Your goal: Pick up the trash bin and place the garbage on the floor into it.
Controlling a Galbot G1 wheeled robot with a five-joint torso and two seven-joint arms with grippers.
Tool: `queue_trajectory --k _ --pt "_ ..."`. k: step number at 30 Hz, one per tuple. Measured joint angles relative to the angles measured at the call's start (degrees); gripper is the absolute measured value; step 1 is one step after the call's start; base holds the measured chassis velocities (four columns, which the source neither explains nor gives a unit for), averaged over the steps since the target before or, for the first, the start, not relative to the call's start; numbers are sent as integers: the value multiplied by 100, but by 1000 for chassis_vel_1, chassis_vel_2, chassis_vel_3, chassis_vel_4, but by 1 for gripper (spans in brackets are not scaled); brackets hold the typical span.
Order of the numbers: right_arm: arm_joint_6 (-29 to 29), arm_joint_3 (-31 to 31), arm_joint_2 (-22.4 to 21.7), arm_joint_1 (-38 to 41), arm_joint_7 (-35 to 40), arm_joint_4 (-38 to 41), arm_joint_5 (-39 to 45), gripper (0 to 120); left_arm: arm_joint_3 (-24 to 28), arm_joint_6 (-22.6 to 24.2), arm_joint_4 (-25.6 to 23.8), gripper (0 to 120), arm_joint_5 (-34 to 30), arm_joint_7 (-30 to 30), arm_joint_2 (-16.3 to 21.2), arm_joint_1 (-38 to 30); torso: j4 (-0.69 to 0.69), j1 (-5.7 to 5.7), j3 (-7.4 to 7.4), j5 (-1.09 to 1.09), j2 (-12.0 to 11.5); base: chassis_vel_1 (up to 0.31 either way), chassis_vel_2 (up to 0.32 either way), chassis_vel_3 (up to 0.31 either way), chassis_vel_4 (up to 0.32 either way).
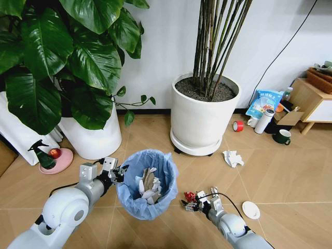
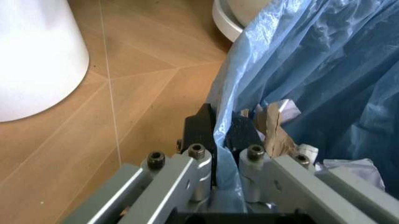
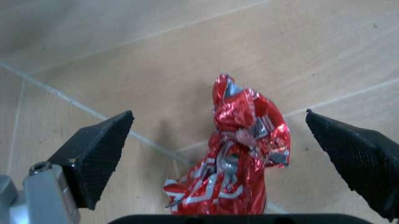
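Crumpled red foil wrapper (image 3: 240, 154) is bracketed by wide-apart right gripper (image 3: 234, 149) (light, crinkly; pinch its bunched middle); left gripper (image 2: 221, 135) is clamped on the blue-bagged round bin's (image 1: 148, 181) rim.

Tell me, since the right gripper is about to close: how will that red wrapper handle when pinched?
The red wrapper looks like thin crumpled foil, so probably very light and easily crushed. Its glossy creases may slip between the open right gripper pads.

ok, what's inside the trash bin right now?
Trash bin, rim pinched by the left gripper, holds crumpled white and brown paper scraps. Anything beneath them is hidden by the blue liner.
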Motion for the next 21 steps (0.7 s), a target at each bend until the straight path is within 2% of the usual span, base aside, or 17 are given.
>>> queue_trajectory --k 21 --pt "-33 14 343 249 110 -615 -127 98 17 0 124 0 22 118 4 -97 0 0 0 0 0 0 0 0 0"
